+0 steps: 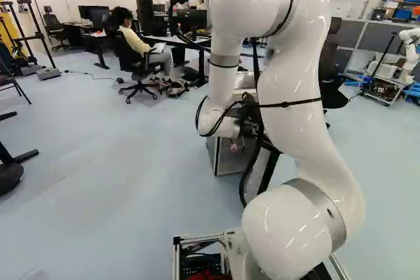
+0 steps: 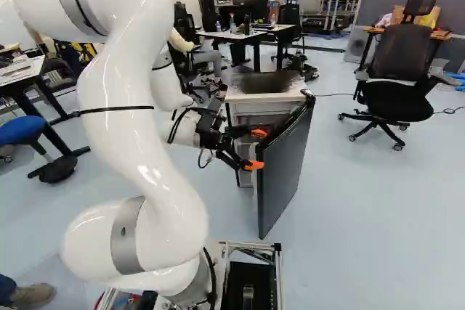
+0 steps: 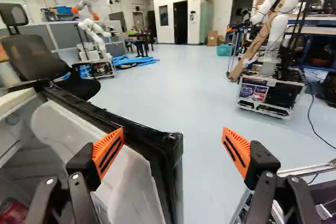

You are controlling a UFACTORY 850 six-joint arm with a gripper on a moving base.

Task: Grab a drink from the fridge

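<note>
My gripper (image 2: 254, 152) is beside the swung-out dark door (image 2: 285, 168) of the small fridge (image 2: 240, 117) in the right base view. In the wrist view the gripper (image 3: 172, 145) stands wide open. The door's black edge (image 3: 167, 150) comes between the fingers; one orange pad (image 3: 108, 151) is over the white inner side of the door, while the other pad (image 3: 236, 151) is outside, apart from the door. A red can (image 3: 12, 211) shows low inside the fridge, partly cut off. The left base view has the gripper mostly hidden behind the arm.
An office chair (image 2: 396, 78) stands right of the fridge in the right base view. Behind the fridge are desks (image 2: 243, 35) and a seated person. Another robot (image 3: 93, 32) is far off in the wrist view, and a second robot (image 3: 270, 51) stands nearer, beyond the door.
</note>
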